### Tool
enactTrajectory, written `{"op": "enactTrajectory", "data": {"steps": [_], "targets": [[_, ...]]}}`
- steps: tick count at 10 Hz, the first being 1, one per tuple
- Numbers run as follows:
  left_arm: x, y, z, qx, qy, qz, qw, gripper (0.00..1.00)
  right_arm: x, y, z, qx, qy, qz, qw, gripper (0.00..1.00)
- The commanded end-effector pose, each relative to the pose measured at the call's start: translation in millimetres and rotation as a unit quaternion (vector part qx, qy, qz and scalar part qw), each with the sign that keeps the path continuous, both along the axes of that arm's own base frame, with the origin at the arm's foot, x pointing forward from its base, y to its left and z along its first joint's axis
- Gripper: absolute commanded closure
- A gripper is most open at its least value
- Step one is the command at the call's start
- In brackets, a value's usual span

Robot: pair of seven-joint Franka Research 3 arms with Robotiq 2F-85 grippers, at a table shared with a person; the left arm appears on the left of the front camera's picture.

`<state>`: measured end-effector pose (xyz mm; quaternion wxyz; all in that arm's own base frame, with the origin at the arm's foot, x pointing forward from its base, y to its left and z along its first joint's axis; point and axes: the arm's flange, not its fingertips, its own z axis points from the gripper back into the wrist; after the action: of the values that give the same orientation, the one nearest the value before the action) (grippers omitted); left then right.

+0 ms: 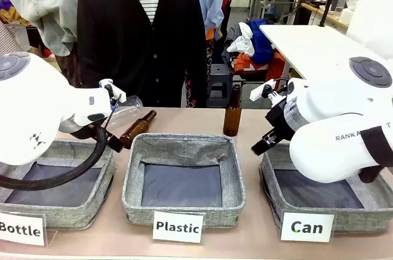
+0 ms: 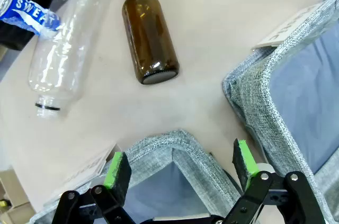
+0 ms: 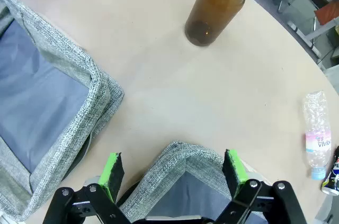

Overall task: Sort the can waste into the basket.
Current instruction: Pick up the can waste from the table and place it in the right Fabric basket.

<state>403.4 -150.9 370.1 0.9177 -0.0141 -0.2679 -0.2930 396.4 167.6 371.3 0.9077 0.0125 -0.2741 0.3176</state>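
**Left wrist view:** The left gripper [image 2: 181, 166] has its jaws wide apart with nothing between them. It hangs over a corner of the Bottle basket [image 2: 175, 147]. Straight ahead of the fingers the lying brown bottle [image 2: 150, 38] rests on the table. Ahead and to the left lies the large clear bottle [image 2: 55, 62]. The blue and white can [image 2: 26, 8], lettered "SWEAT", lies at that bottle's far end, touching it and well apart from the gripper. To the gripper's right is the Plastic basket [image 2: 270, 86].

**Right wrist view:** The right gripper [image 3: 173, 171] also has its jaws spread wide, holding nothing. A corner of the Can basket [image 3: 180, 158] sits directly beneath it. The upright brown bottle [image 3: 214, 7] stands ahead of the fingers. Far to the right lies the small clear bottle [image 3: 318, 139], and the black can [image 3: 332, 173] sits just beside its cap at the picture's edge.

**Front view:** The Can basket, marked by its white card [image 1: 307, 227], lies under the right gripper. The Plastic basket stands between the two grippers, and the Bottle basket lies under the left one. A person [image 1: 141, 32] stands beyond the table.
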Motion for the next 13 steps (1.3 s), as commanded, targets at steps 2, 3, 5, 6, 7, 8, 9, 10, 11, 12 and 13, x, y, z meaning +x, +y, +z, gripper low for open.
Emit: {"op": "enactTrajectory", "data": {"steps": [2,3,5,6,7,8,9,10,11,12,13], "targets": [[0.0,0.0,0.0,0.0,0.0,0.0,1.0,0.0,0.0,0.0,0.0,0.0,0.0,0.0,1.0,0.0],[0.0,0.0,0.0,0.0,0.0,0.0,1.0,0.0,0.0,0.0,0.0,0.0,0.0,0.0,1.0,0.0],[0.0,0.0,0.0,0.0,0.0,0.0,1.0,0.0,0.0,0.0,0.0,0.0,0.0,0.0,1.0,0.0],[0.0,0.0,0.0,0.0,0.0,0.0,1.0,0.0,0.0,0.0,0.0,0.0,0.0,0.0,1.0,0.0],[0.0,0.0,0.0,0.0,0.0,0.0,1.0,0.0,0.0,0.0,0.0,0.0,0.0,0.0,1.0,0.0],[0.0,0.0,0.0,0.0,0.0,0.0,1.0,0.0,0.0,0.0,0.0,0.0,0.0,0.0,1.0,0.0],[0.0,0.0,0.0,0.0,0.0,0.0,1.0,0.0,0.0,0.0,0.0,0.0,0.0,0.0,1.0,0.0],[0.0,0.0,0.0,0.0,0.0,0.0,1.0,0.0,0.0,0.0,0.0,0.0,0.0,0.0,1.0,0.0],[0.0,0.0,0.0,0.0,0.0,0.0,1.0,0.0,0.0,0.0,0.0,0.0,0.0,0.0,1.0,0.0],[0.0,0.0,0.0,0.0,0.0,0.0,1.0,0.0,0.0,0.0,0.0,0.0,0.0,0.0,1.0,0.0],[0.0,0.0,0.0,0.0,0.0,0.0,1.0,0.0,0.0,0.0,0.0,0.0,0.0,0.0,1.0,0.0]]}}
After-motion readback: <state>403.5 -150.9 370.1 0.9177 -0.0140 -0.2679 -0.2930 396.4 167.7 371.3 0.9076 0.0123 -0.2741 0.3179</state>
